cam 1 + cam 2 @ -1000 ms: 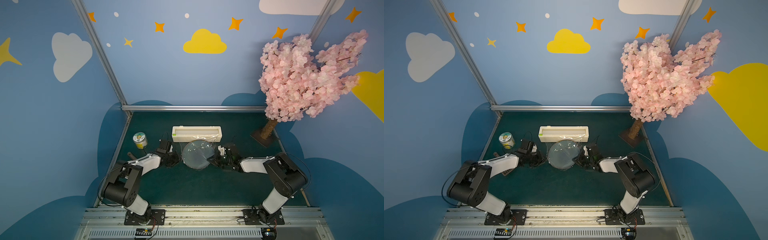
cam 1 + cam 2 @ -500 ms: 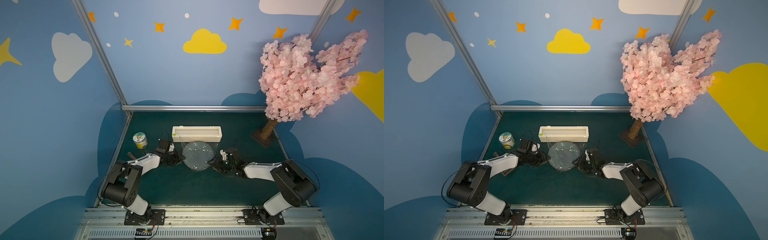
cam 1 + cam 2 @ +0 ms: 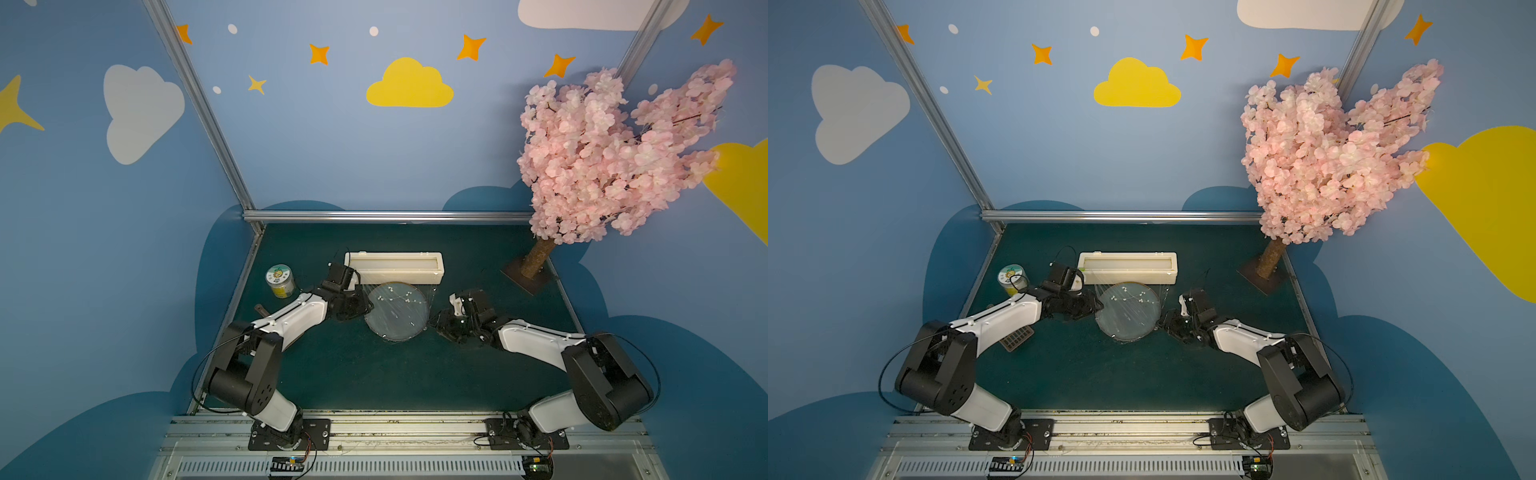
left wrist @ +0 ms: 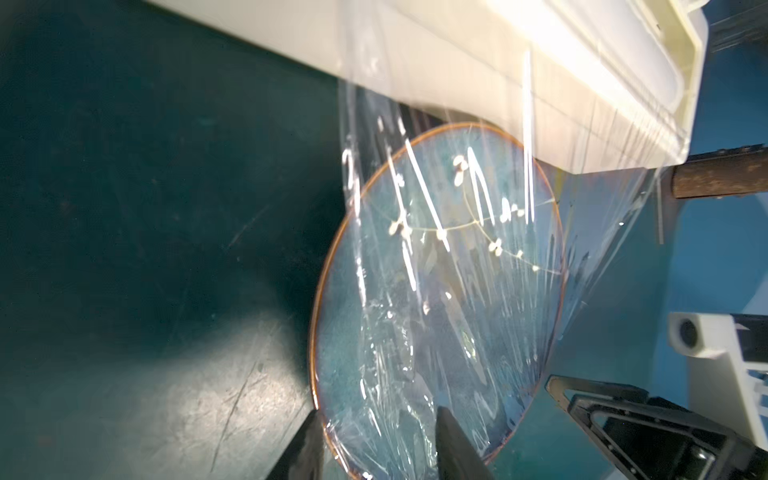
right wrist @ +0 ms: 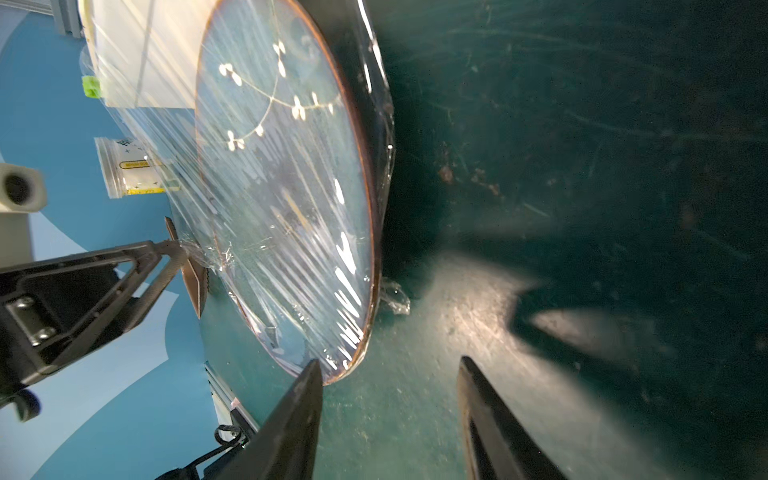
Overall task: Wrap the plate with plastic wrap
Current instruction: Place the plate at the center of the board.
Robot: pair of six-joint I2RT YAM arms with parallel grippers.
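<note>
The grey-blue plate lies flat on the green mat, in front of the cream dispenser box. Clear, crinkled plastic wrap runs from the box down over the plate. My left gripper is at the plate's left rim. It is open, and its fingers stand apart astride the rim and the film. My right gripper is open just off the plate's right rim, with only bare mat between its fingers.
A yellow-labelled jar stands at the left, behind my left arm. A pink blossom tree on a brown base fills the back right corner. A small brown grid piece lies by the left arm. A crumpled scrap of film lies by the plate's rim.
My right gripper has opened and drawn back a little from the plate's right rim. My left gripper's fingers have spread somewhat wider at the left rim.
</note>
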